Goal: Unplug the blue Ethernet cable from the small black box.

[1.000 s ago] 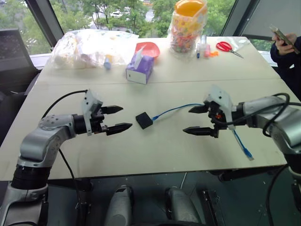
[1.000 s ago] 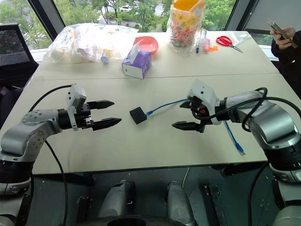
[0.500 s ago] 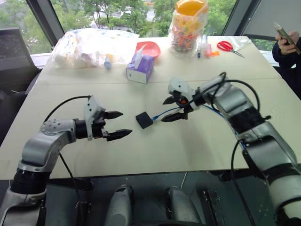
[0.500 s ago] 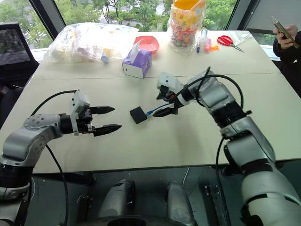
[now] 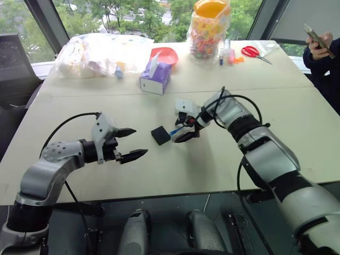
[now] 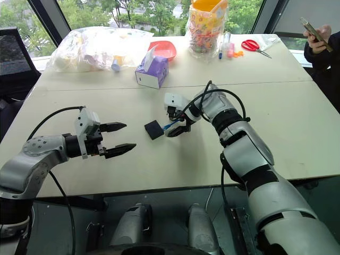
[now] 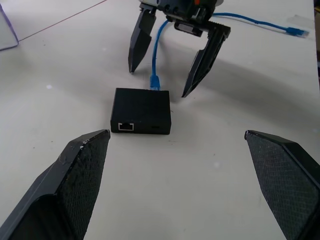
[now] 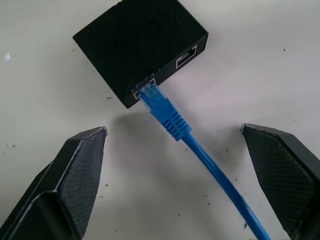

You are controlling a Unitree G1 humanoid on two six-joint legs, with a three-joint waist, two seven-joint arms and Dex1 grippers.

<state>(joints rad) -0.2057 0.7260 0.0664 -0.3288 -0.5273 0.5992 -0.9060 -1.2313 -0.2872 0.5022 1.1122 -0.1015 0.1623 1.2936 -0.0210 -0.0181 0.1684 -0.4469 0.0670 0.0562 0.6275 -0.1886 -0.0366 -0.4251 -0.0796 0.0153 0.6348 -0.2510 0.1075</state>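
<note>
The small black box (image 5: pixel 160 135) lies flat on the table, mid-way between my arms. The blue Ethernet cable (image 8: pixel 170 117) is plugged into one of its side ports, and a second port (image 8: pixel 186 56) beside it is empty. My right gripper (image 5: pixel 180 127) is open and angled down. Its two fingers straddle the cable just behind the plug, one on each side, without touching it. My left gripper (image 5: pixel 139 141) is open, a short way to the left of the box, pointing at it with nothing between its fingers. The cable trails off to the right, under my right arm.
At the back of the table stand a purple tissue box (image 5: pixel 155 78), a red bowl (image 5: pixel 166 53), a clear plastic bag (image 5: pixel 98 50), a snack jar (image 5: pixel 210 29) and red scissors (image 5: pixel 255 51). A person holding a phone (image 5: pixel 317 45) sits at the far right.
My right gripper has swung left along the cable and come down around the plug next to the box. My left gripper has stayed about where it was.
</note>
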